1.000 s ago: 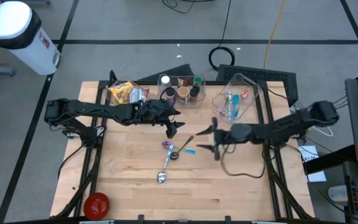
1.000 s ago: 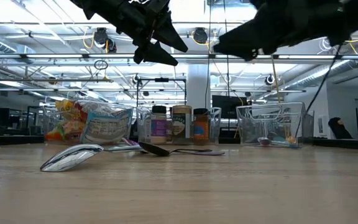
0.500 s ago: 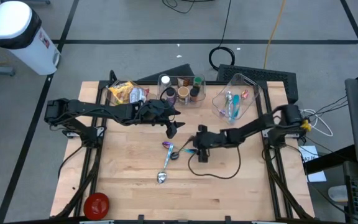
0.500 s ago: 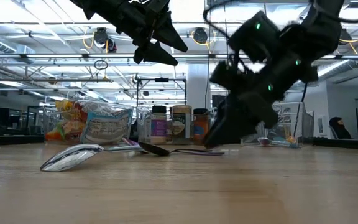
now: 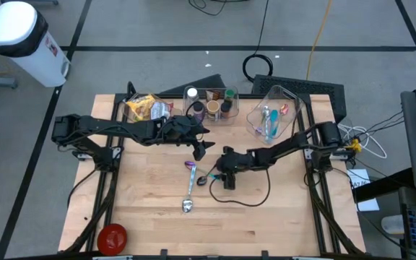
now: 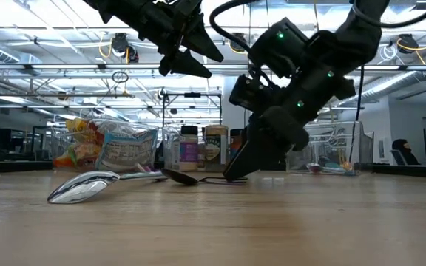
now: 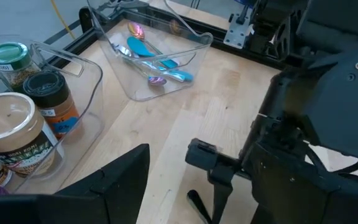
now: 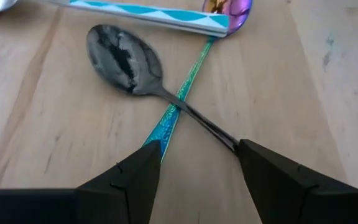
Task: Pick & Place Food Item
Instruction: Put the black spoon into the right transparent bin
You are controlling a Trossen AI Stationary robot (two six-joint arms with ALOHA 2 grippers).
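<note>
On the table's [image 5: 150, 217] far left edge sits a crinkled snack bag [image 5: 144, 108], the likeliest food item for this task, untouched and well apart from both arms' fingers. Just beside it, the left gripper [image 5: 199, 148] hangs above the wood with its fingers apart and nothing between them; its wrist view looks past them toward the spice jars [image 7: 23, 118] in their clear bin.

Nearer the middle lie the loose utensils: a large silver spoon [image 5: 188, 204] closest to the near edge, and a dark spoon [image 8: 124, 60] crossed over an iridescent one [image 8: 179, 102]. The right gripper [image 8: 197, 171] is down at table level here, its fingers spread to either side of the point where those two handles cross, holding nothing yet.

To the right stands a clear tub [image 5: 289, 108] with more utensils in it.

The risk, as I judge it, is that closing here would catch both crossed handles at once, or pinch one and flick the other aside. The thin handles lie flat on the wood, so the fingertips could also skid off and scrape the table. And the spoons are not food: the bag is still waiting on the far left.
</note>
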